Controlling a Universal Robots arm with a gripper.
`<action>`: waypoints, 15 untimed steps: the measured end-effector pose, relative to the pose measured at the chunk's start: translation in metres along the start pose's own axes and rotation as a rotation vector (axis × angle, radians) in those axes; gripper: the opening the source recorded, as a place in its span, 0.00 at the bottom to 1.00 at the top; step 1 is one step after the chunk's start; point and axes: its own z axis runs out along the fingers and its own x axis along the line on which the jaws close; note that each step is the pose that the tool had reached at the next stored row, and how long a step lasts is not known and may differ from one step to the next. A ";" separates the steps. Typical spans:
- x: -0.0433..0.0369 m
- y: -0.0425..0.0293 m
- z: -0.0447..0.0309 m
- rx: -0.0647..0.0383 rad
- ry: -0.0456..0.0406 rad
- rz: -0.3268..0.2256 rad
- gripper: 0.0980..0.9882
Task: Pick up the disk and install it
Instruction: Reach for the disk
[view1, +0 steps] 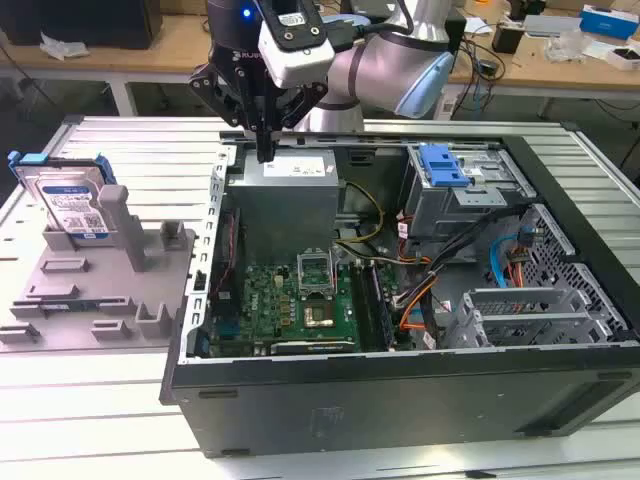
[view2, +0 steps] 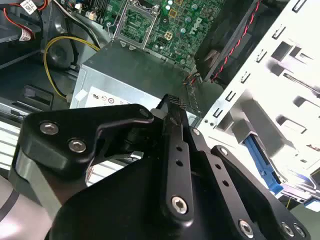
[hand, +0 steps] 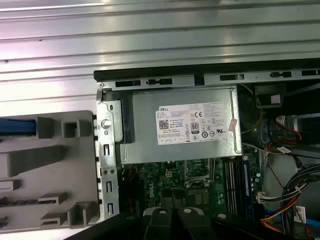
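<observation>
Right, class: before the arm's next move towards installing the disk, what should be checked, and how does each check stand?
1. Silver rectangular metal disk in its blue plastic bracket stands in the grey plastic holder, outside the black metal computer case: ok.
2. Empty gripper: ok; it hangs above the grey metal power-supply box.
3. The gripper open for grasping: not ok, shut.
4. Case open on top: ok.
5. Free slot in the grey metal drive cage: cannot tell.
</observation>
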 end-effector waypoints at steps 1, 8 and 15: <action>0.0000 0.0000 0.0000 0.000 0.0000 0.000 0.01; 0.0000 0.0000 0.0000 0.000 0.0002 0.000 0.01; 0.0231 0.0059 -0.0002 0.001 0.0001 0.000 0.01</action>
